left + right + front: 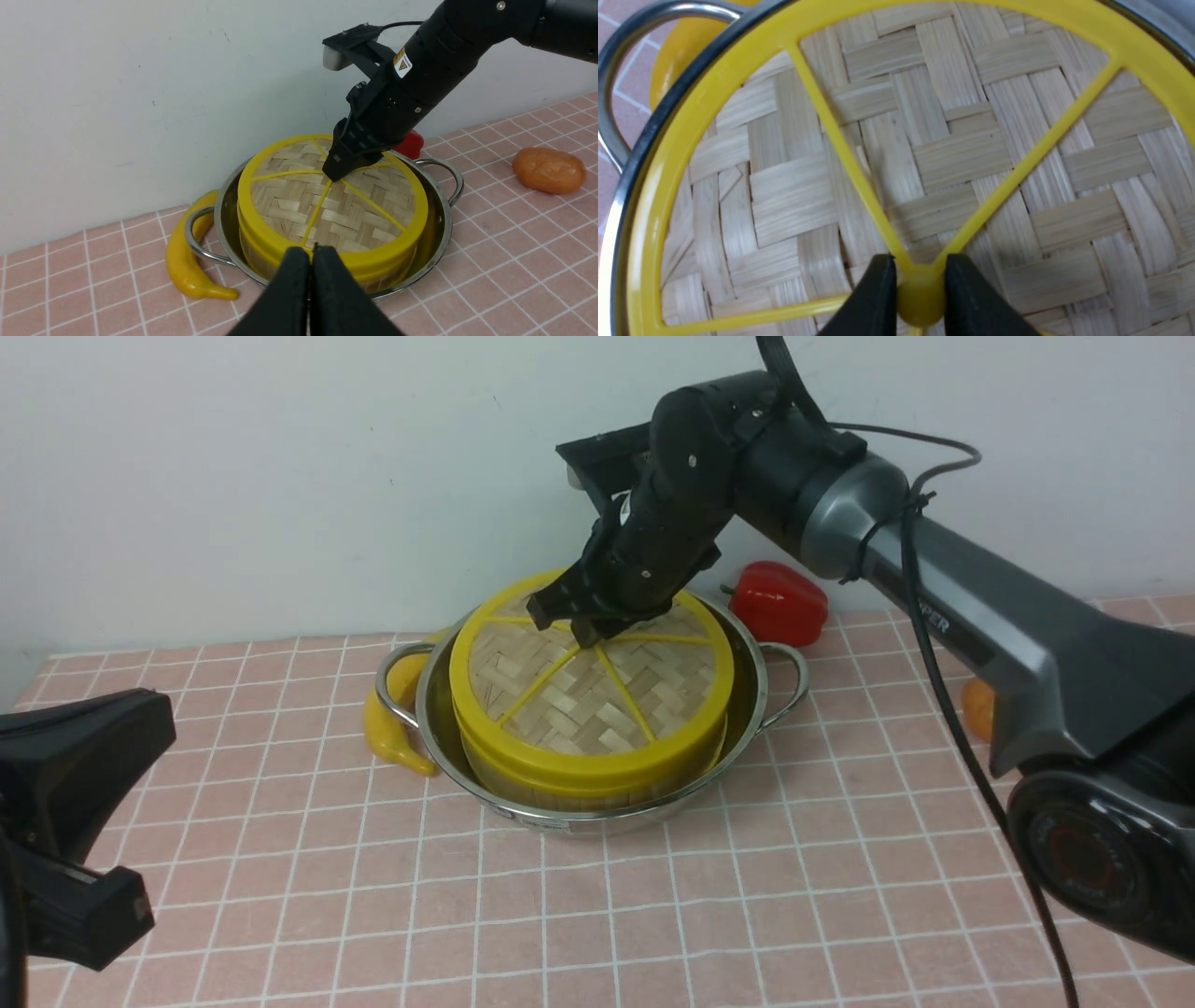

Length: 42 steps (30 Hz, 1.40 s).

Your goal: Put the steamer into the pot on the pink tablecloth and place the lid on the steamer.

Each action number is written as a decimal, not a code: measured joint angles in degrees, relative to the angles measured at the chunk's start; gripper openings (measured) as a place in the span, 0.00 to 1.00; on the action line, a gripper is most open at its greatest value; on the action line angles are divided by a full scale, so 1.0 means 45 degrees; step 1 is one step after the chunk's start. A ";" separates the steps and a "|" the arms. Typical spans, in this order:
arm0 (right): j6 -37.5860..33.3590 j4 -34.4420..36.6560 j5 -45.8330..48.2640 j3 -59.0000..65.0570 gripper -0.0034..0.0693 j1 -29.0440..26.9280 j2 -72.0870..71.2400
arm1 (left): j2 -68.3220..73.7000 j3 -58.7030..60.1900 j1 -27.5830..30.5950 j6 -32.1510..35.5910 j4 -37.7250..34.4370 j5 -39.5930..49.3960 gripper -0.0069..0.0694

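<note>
The pot [752, 658] stands on the pink tablecloth [653, 915]. The steamer [560, 795] sits inside it; only its bamboo side wall shows. The lid [569, 700] lies flat on top of the steamer and hides its contents. My right gripper [583, 625] is over the lid's middle. In the right wrist view the right gripper [920, 275] is shut on the lid's [952, 158] yellow centre hub. My left gripper [311, 254] is shut and empty, held back from the pot [439, 219] on its near side. The left arm [84, 737] is at the front view's left edge.
A yellow banana-shaped toy [392, 728] lies against the pot's left handle. A red pepper [780, 602] is behind the pot on the right. An orange rounded object [549, 169] lies further right. A white wall runs along the back.
</note>
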 joint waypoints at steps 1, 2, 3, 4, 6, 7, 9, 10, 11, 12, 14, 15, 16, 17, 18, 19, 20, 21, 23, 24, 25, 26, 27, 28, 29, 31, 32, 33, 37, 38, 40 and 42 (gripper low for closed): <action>0.0000 0.0013 0.0000 0.0000 0.25 0.0000 0.0012 | 0.0000 0.0000 0.0000 0.0000 0.0000 0.0000 0.09; 0.0000 0.0040 -0.0012 -0.0015 0.25 0.0000 0.0056 | 0.0000 0.0000 0.0000 0.0000 0.0000 0.0000 0.09; 0.0000 0.0046 -0.0027 -0.0045 0.25 0.0000 0.0095 | 0.0000 0.0000 0.0000 0.0000 0.0000 0.0000 0.09; 0.0000 0.0071 -0.0026 -0.0056 0.25 0.0000 0.0114 | 0.0000 0.0000 0.0000 0.0000 0.0000 0.0000 0.09; 0.0000 0.0099 -0.0123 -0.0083 0.25 0.0000 0.0194 | 0.0000 0.0000 0.0000 0.0000 0.0000 0.0000 0.09; 0.0000 0.0107 -0.0153 -0.0099 0.25 0.0000 0.0220 | 0.0000 0.0000 0.0000 0.0000 0.0000 0.0000 0.09; 0.0000 0.0132 -0.0216 -0.0141 0.25 0.0000 0.0250 | 0.0000 0.0000 0.0000 0.0000 0.0000 0.0000 0.09; 0.0000 0.0132 -0.0228 -0.0152 0.25 0.0000 0.0250 | 0.0000 0.0000 0.0000 0.0000 0.0000 0.0000 0.09; 0.0000 0.0145 -0.0229 -0.0152 0.25 0.0000 0.0250 | 0.0000 0.0000 0.0000 0.0000 0.0000 0.0000 0.09; 0.0000 0.0158 -0.0229 -0.0152 0.25 0.0000 0.0250 | 0.0000 0.0000 0.0000 0.0000 0.0000 0.0000 0.09; 0.0000 0.0158 -0.0238 -0.0152 0.25 0.0000 0.0250 | 0.0000 0.0000 0.0000 0.0000 0.0000 0.0000 0.09; 0.0000 0.0171 -0.0238 -0.0152 0.25 0.0000 0.0251 | 0.0000 0.0000 0.0000 0.0000 0.0000 0.0000 0.09; 0.0000 0.0171 -0.0238 -0.0152 0.25 0.0000 0.0251 | 0.0000 0.0000 0.0000 0.0000 0.0000 0.0000 0.09; 0.0000 0.0171 -0.0238 -0.0152 0.25 0.0000 0.0251 | 0.0000 0.0000 0.0000 0.0000 0.0000 0.0000 0.09; 0.0000 0.0171 -0.0224 -0.0152 0.25 0.0000 0.0251 | 0.0000 0.0000 0.0000 0.0000 0.0000 0.0000 0.09; 0.0000 0.0183 -0.0210 -0.0152 0.25 0.0000 0.0251 | 0.0000 0.0000 0.0000 0.0000 0.0000 0.0000 0.09; 0.0000 0.0183 -0.0180 -0.0155 0.25 0.0000 0.0251 | 0.0000 0.0000 0.0000 0.0000 0.0000 0.0000 0.09; 0.0000 0.0183 -0.0167 -0.0168 0.26 0.0000 0.0251 | 0.0000 0.0000 0.0000 0.0000 0.0000 0.0000 0.09; 0.0000 0.0183 -0.0155 -0.0168 0.28 0.0000 0.0251 | 0.0000 0.0000 0.0000 0.0000 0.0000 0.0000 0.09; 0.0000 0.0211 -0.0069 -0.0168 0.32 0.0000 0.0239 | 0.0000 0.0000 0.0000 0.0000 0.0000 0.0000 0.09; 0.0000 0.0239 -0.0058 -0.0168 0.37 0.0000 0.0239 | 0.0000 0.0000 0.0000 0.0000 0.0000 0.0000 0.09; 0.0000 0.0277 -0.0058 -0.0168 0.41 0.0000 0.0213 | 0.0000 0.0000 0.0000 0.0000 0.0000 0.0000 0.09; 0.0000 0.0324 -0.0058 -0.0168 0.44 0.0000 0.0176 | 0.0000 0.0000 0.0000 0.0000 0.0000 0.0000 0.09; 0.0000 0.0370 -0.0058 -0.0156 0.48 0.0000 0.0139 | 0.0000 0.0000 0.0000 0.0000 0.0000 0.0000 0.09; 0.0000 0.0382 -0.0058 -0.0156 0.50 0.0000 0.0112 | 0.0000 0.0000 0.0000 0.0000 0.0000 0.0000 0.09; 0.0000 0.0381 -0.0058 -0.0131 0.55 0.0000 0.0086 | 0.0000 0.0000 0.0000 0.0000 0.0000 0.0000 0.09; 0.0000 0.0366 -0.0045 -0.0087 0.57 0.0000 0.0045 | 0.0000 0.0000 0.0000 0.0000 0.0000 0.0000 0.09; 0.0000 0.0366 -0.0044 -0.0086 0.58 0.0000 0.0031 | 0.0000 0.0000 0.0000 0.0000 0.0000 0.0000 0.09; 0.0000 -0.0125 0.0172 -0.0053 0.61 0.0000 -0.0486 | 0.0000 0.0000 0.0000 0.0000 0.0000 0.0000 0.10; 0.0000 -0.0323 0.0234 -0.0043 0.61 0.0000 -0.0772 | 0.0000 0.0000 0.0000 0.0000 0.0000 0.0000 0.10; 0.0000 -0.0853 0.0407 -0.0028 0.61 0.0000 -0.1735 | 0.0000 0.0000 0.0000 0.0000 0.0000 -0.0011 0.11; 0.0000 -0.1434 0.0422 -0.0028 0.59 0.0000 -0.2871 | 0.0000 0.0000 0.0000 0.0000 0.0000 -0.0151 0.11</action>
